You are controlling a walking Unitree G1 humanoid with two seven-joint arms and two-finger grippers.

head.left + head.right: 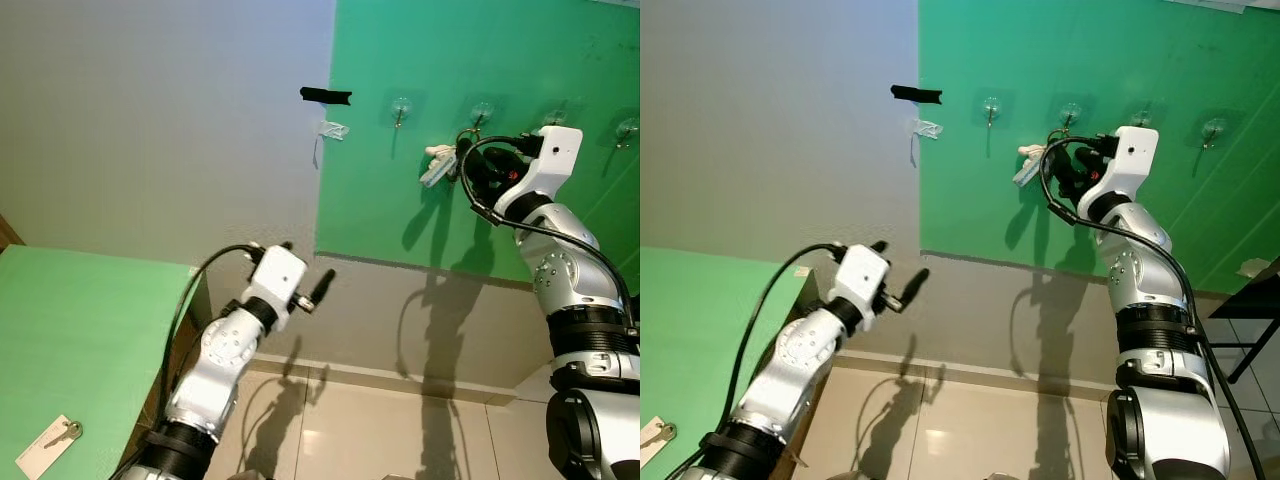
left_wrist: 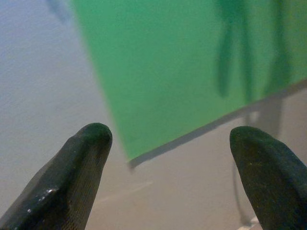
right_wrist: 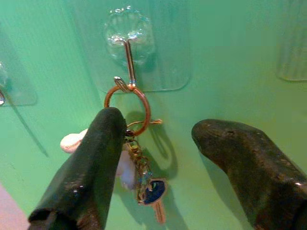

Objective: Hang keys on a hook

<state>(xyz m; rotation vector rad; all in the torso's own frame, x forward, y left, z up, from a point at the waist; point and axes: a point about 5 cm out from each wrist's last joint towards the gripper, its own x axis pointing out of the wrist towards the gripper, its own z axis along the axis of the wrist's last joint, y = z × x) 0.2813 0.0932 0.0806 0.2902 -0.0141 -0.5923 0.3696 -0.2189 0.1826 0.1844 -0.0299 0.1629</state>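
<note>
- Right gripper [image 3: 158, 143], jaws spread wide and holding nothing, sits raised at the green wall [image 1: 450, 220] beside the keys [image 3: 139, 177].
- Keys' ring [image 3: 128, 111] hangs on a clear hook [image 3: 128, 55].
- Left gripper [image 2: 168, 148], jaws apart and empty, is held low.

A strip of black tape [image 1: 326, 96] sticks on the grey wall [image 1: 160, 130], above tiled floor [image 1: 360, 430].

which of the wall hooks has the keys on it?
The second hook from the left, right by the right pincer: the key ring hangs from it, while the hooks beside it are bare.
</note>
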